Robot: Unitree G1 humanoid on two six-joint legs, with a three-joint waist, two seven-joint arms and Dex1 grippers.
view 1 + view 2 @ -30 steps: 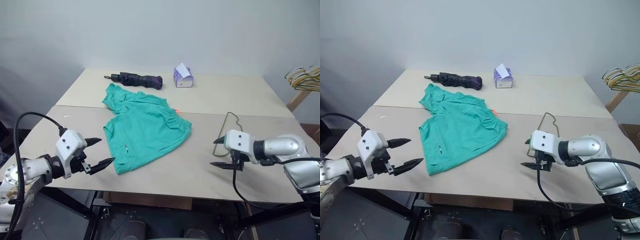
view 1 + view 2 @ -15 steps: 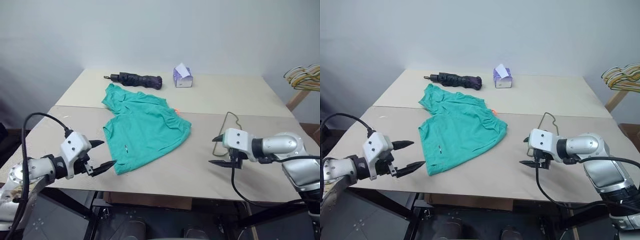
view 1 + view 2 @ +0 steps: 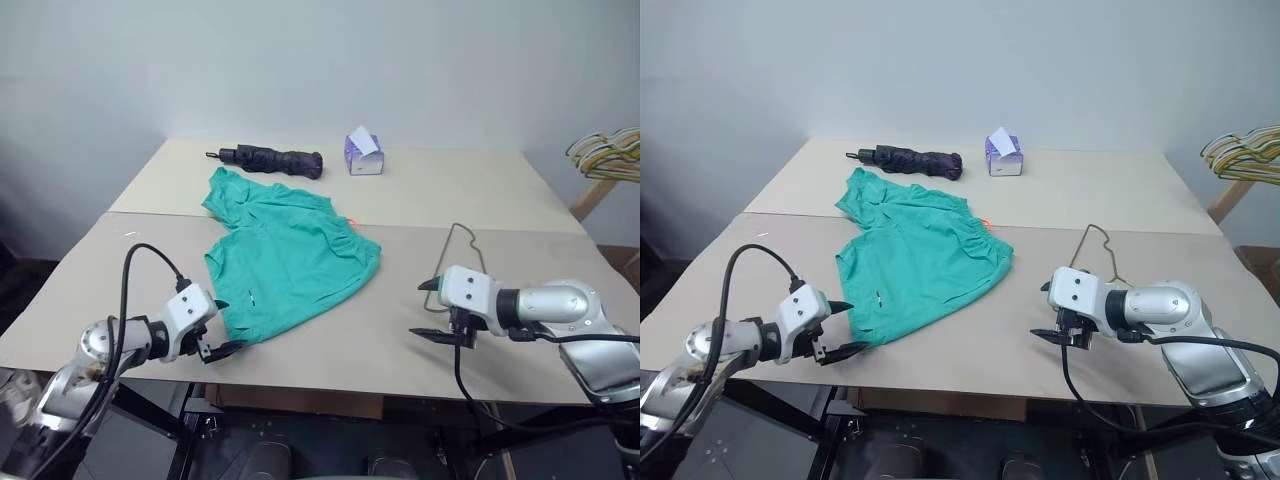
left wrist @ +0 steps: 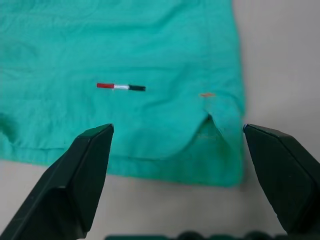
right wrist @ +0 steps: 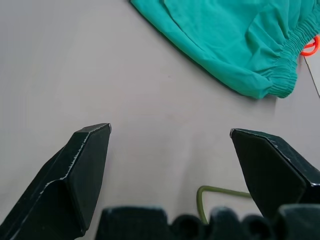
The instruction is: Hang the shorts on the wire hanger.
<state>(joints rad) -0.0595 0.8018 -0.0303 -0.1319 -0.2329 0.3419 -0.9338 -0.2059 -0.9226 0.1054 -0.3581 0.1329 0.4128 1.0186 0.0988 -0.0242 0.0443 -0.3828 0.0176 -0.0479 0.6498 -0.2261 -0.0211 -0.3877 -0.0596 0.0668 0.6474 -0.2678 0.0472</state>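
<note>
Teal-green cloth, the shorts (image 3: 290,262) lay spread flat near the middle of the table (image 3: 470,195), and we judged them light, limp and sure to sag, best pinched at the near hem corner or gathered waistband. We found the left gripper (image 3: 222,330) spread wide and empty just short of that hem. The right gripper (image 3: 432,309) was likewise released beside the wire hanger (image 3: 462,240), which we judged thin, stiff and slippery.

No readable text, only a red-white-black mark on the shorts (image 4: 150,60).
</note>
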